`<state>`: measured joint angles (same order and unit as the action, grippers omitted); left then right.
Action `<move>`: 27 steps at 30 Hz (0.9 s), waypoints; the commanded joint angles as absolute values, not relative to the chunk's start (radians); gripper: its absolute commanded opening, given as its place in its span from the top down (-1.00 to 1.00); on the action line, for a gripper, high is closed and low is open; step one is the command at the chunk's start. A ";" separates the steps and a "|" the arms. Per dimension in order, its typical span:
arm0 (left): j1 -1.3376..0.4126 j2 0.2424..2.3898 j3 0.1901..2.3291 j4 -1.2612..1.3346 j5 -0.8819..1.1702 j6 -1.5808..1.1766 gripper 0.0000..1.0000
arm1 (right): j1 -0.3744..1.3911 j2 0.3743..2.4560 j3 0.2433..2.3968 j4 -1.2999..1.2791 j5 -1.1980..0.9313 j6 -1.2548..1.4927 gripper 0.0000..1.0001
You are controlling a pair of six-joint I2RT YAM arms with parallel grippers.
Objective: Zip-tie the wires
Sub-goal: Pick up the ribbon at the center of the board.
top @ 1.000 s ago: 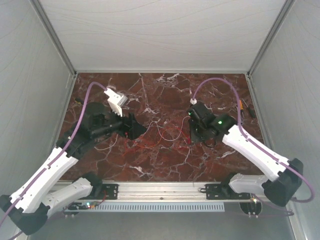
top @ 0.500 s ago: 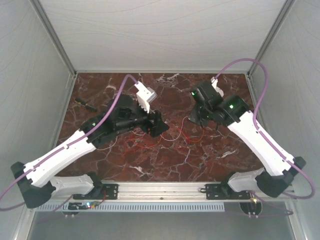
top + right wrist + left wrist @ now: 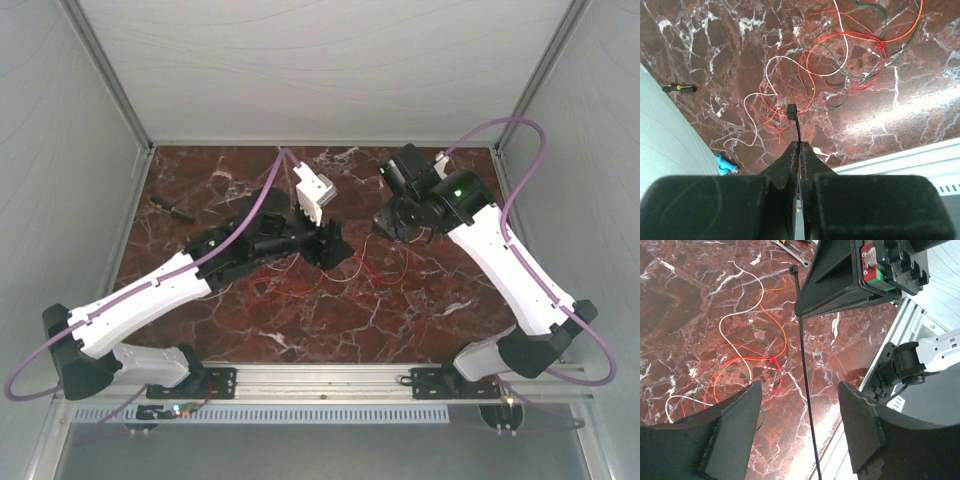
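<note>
The wires (image 3: 345, 268) lie in loose red, orange, white and green loops on the marble table, between and below both grippers. They also show in the left wrist view (image 3: 760, 355) and the right wrist view (image 3: 840, 50). My right gripper (image 3: 385, 222) is shut on the zip tie (image 3: 795, 127); its square head (image 3: 791, 110) sticks out past the fingertips (image 3: 790, 155). In the left wrist view the zip tie (image 3: 805, 375) runs down from the right gripper (image 3: 840, 280) and passes between the fingers (image 3: 735, 425) of my left gripper (image 3: 799, 385), which is open and touches nothing.
A yellow-handled screwdriver (image 3: 170, 208) lies at the table's left side and shows in the right wrist view (image 3: 679, 88). A small blue object (image 3: 725, 165) lies near it. More tools (image 3: 790, 245) lie at the far right. Enclosure walls surround the table; a metal rail (image 3: 320, 375) runs along the near edge.
The left arm has swung right and forward, bringing its gripper to the table's middle. The right arm has risen and moved back, carrying the zip tie above the wires.
</note>
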<state>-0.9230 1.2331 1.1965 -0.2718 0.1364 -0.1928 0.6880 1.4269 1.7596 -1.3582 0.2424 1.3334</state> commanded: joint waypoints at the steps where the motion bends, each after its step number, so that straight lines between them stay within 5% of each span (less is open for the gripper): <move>1: -0.928 1.242 1.188 -0.184 0.160 -0.175 -0.21 | 0.678 1.428 1.778 -1.415 0.231 1.404 1.00; 6: -0.928 1.268 1.180 -0.162 0.188 -0.164 0.11 | 0.675 1.410 1.770 -1.417 0.214 1.432 1.00; 19: -0.956 1.333 1.190 -0.171 0.180 -0.136 0.11 | 0.671 1.389 1.755 -1.423 0.197 1.468 1.00; 27: -0.965 1.334 1.184 -0.164 0.169 -0.114 1.00 | 0.670 1.387 1.754 -1.422 0.182 1.477 1.00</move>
<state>-0.9588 1.3334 1.1740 -0.2249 0.1749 -0.1402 0.6773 1.4120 1.7538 -1.4059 0.1806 1.4399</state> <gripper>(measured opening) 0.057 0.005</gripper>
